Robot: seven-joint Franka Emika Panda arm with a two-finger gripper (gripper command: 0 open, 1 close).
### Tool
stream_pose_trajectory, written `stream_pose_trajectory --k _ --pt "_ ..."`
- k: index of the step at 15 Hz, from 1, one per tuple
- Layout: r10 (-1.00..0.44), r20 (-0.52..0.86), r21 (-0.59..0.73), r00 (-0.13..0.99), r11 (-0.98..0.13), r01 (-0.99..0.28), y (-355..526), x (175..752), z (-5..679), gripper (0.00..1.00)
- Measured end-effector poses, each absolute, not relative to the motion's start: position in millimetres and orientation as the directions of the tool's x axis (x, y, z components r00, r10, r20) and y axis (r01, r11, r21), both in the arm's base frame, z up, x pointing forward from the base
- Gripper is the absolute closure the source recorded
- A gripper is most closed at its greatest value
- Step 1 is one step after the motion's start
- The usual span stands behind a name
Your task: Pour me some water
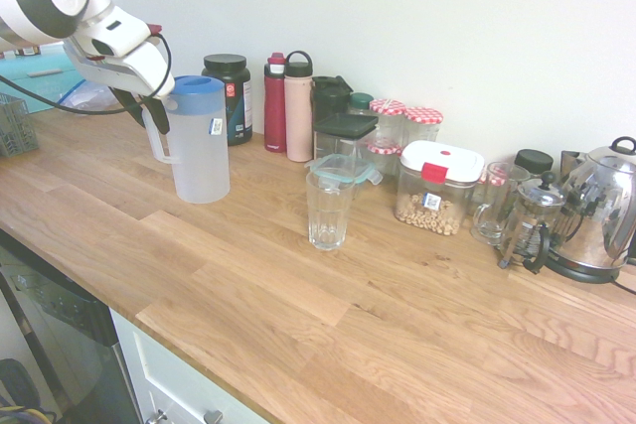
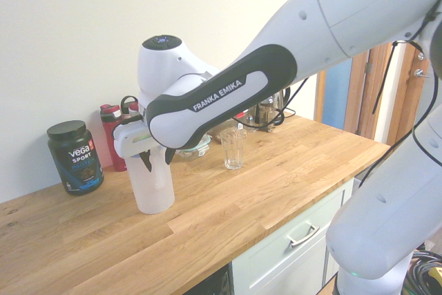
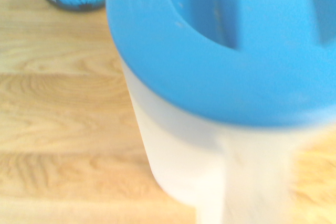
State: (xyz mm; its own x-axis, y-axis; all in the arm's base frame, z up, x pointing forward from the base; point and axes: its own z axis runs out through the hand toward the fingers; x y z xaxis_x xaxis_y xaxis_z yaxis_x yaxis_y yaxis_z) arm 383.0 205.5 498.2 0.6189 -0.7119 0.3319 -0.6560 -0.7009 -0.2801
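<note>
We see the water pitcher (image 1: 200,141), a translucent white jug with a blue lid (image 3: 236,45), standing upright on the wooden countertop (image 1: 298,295) toward the end where the arm reaches in. Its handle faces the arm, away from the glass. In the wrist view the blue lid fills most of the picture, with the pale body and handle below it and the wood grain around.

The gripper (image 2: 155,159) hangs just above and beside the pitcher's handle. In the second exterior view its two dark fingers stand parted with a clear gap between them, one on each side of the top of the handle, and we cannot see them pressing on it. So we read the jaws as partly spread and holding nothing.

The empty drinking glass (image 1: 328,209) stands upright near the middle of the counter, well apart from the pitcher.

Along the wall behind runs a row of things: a black protein tub (image 1: 228,96) just behind the pitcher, a red bottle (image 1: 275,104) and a pink bottle (image 1: 298,108) side by side, then dark-lidded containers, jars with red checked lids (image 1: 407,124), a clear box of cereal with a white and red lid (image 1: 437,186), a glass mug (image 1: 494,204), a French press (image 1: 534,221) and a steel kettle (image 1: 596,211) at the far end.
</note>
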Motion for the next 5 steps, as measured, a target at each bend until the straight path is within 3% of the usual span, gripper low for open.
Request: stream_pose_trajectory --k 5 --pt "-0.687 0.270 -0.164 0.675 -0.723 -0.671 188 329 538 0.00"
